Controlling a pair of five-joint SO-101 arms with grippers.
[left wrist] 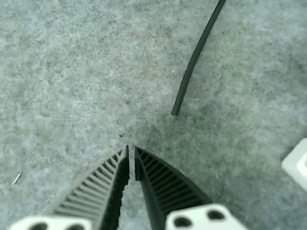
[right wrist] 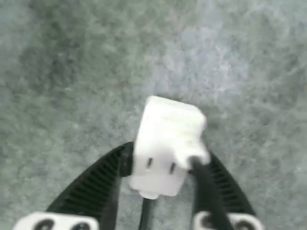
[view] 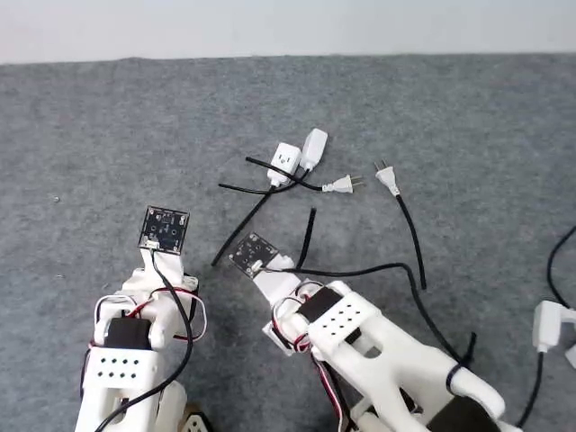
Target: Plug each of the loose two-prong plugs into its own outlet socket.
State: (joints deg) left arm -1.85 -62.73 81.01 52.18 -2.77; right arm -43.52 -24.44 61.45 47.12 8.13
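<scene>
The right fingers (right wrist: pixel 103 182) pinch a white outlet socket (right wrist: pixel 165 139). The left fingers (left wrist: pixel 108 182) are pressed together, empty, over the desk (left wrist: pixel 72 72). It looks like the socket already has a plug in it, so setting the pair down should come next. The two-prong plugs (view: pixel 340 185) lie loose at one o'clock. Overhead, the arm covers the held socket.

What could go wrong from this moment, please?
1. The white socket is held in the right gripper by its sides; the plug in it may come loose as the pair is set down.
2. The cord of one loose plug crosses the cords of two table sockets; lifting it could drag them.
</scene>
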